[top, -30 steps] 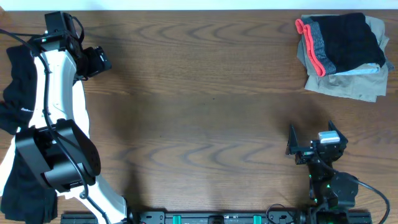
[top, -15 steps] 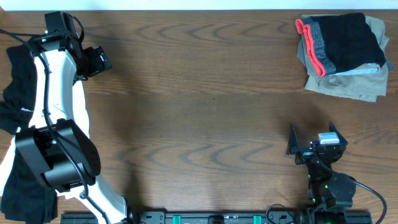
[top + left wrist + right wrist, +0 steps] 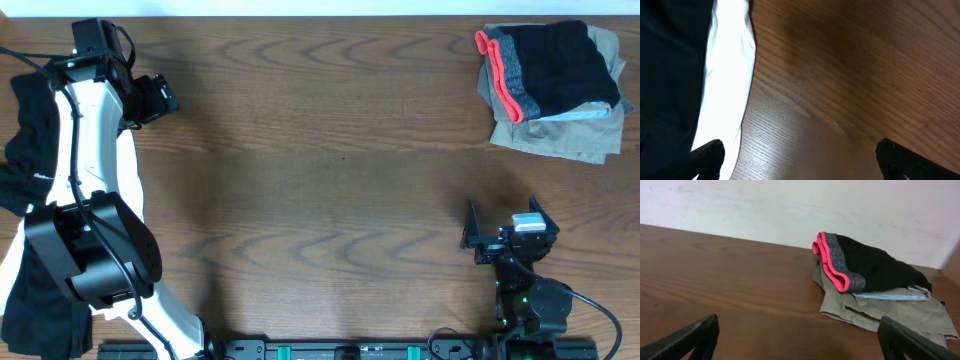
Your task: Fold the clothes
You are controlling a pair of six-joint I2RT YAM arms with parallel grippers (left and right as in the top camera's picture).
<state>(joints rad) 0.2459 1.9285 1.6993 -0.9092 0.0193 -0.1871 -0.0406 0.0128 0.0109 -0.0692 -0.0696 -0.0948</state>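
Beside the released left pincer (image 3: 801,159), its camera and the overhead one show white cloth (image 3: 728,75); right pincer (image 3: 800,339) released.

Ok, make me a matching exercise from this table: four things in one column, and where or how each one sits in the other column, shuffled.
Things
1. black pants
2. taupe garment
3. loose black garment
4. right gripper

Places and states
A. bottom layer of the stack in the far right corner
B. open, holding nothing, on the near right side
C. folded on top, coral-edged waistband showing
D. lying unfolded at the left edge

Pairs: 1-C, 2-A, 3-D, 4-B
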